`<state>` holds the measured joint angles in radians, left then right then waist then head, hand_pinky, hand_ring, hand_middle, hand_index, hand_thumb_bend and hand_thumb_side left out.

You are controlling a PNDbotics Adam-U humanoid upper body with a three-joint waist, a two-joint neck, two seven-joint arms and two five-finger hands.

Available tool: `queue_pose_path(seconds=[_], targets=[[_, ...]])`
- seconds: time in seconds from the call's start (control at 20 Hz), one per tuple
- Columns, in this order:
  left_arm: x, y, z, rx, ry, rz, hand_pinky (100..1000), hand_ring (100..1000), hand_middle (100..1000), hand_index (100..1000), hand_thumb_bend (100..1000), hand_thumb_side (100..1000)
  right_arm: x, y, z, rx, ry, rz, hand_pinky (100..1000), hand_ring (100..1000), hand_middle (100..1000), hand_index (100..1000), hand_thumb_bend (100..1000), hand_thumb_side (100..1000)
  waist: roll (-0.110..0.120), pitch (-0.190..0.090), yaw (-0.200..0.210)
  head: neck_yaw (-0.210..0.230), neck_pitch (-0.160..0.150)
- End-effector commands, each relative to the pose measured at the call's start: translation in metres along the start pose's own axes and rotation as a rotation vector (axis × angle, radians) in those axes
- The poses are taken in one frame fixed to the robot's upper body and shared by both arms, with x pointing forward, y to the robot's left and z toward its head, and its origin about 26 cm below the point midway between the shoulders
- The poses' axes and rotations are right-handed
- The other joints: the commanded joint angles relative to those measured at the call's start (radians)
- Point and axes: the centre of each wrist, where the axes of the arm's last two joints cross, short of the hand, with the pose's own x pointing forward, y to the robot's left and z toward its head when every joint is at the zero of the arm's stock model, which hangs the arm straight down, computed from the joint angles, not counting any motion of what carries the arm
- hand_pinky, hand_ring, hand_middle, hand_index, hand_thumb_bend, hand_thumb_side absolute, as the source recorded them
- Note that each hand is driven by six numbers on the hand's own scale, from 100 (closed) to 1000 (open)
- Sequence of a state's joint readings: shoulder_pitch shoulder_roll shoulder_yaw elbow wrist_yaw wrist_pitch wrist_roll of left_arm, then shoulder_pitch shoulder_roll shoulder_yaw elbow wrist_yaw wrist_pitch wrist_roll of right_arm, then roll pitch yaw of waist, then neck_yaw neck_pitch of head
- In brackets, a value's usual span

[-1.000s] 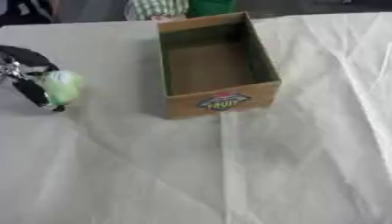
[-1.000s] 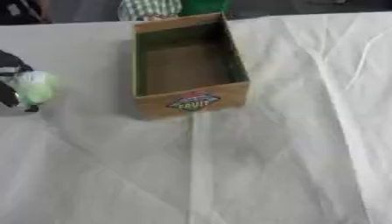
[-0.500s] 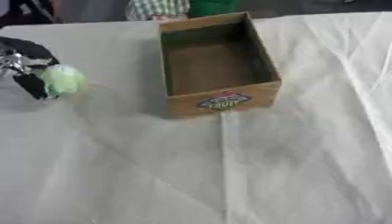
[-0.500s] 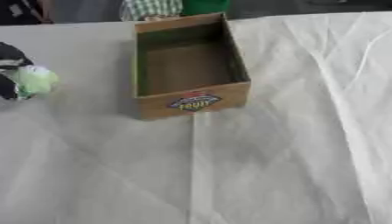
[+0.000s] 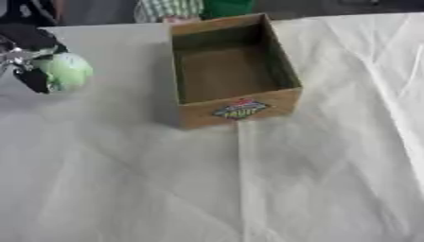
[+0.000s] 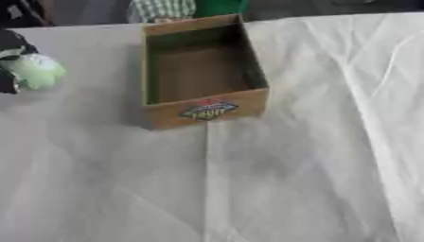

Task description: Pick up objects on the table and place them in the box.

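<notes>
My left hand [image 5: 26, 61] is at the far left, above the table, with its black fingers curled round a pale green round object [image 5: 65, 72]. The same object [image 6: 33, 71] shows at the left edge of the right eye view. An open cardboard box [image 5: 234, 108] with a fruit label on its near wall stands in the upper middle of the table, to the right of the hand. I see nothing inside the box. My right hand shows in no view.
A white cloth [image 5: 248, 189] with creases covers the table. At the far edge behind the box are a checked garment [image 5: 170, 8] and something green [image 5: 225, 6].
My left hand has lifted the green object and carried it a little toward the far edge of the table. The box has not moved.
</notes>
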<state>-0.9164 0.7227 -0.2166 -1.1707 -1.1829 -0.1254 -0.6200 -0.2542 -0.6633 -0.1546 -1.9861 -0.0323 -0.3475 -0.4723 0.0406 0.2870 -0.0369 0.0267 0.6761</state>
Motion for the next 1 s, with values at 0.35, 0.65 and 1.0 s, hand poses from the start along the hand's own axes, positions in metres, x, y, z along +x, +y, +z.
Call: queue_pose_path(seconds=[0.35,0.65,1.0], targets=[[0.011,0.086,0.025,0.339,0.002,0.056,434,501,407,622,100,288,0.006,-0.004,-0.011,0.002,-0.048,0.004,821,672,707,866,100,563,-0.003,-0.036,-0.009,-0.031,0.014],[0.060,0.130,0.030,0.505,-0.078,0.111,442,498,399,615,100,284,0.007,-0.002,-0.014,0.004,-0.058,-0.012,819,672,708,865,100,562,-0.008,-0.043,-0.024,-0.037,0.016],[0.127,0.166,0.028,0.659,-0.141,0.142,444,495,391,608,100,279,0.010,0.005,-0.021,0.009,-0.080,-0.056,818,671,708,864,100,562,-0.008,-0.038,-0.065,-0.005,-0.001]])
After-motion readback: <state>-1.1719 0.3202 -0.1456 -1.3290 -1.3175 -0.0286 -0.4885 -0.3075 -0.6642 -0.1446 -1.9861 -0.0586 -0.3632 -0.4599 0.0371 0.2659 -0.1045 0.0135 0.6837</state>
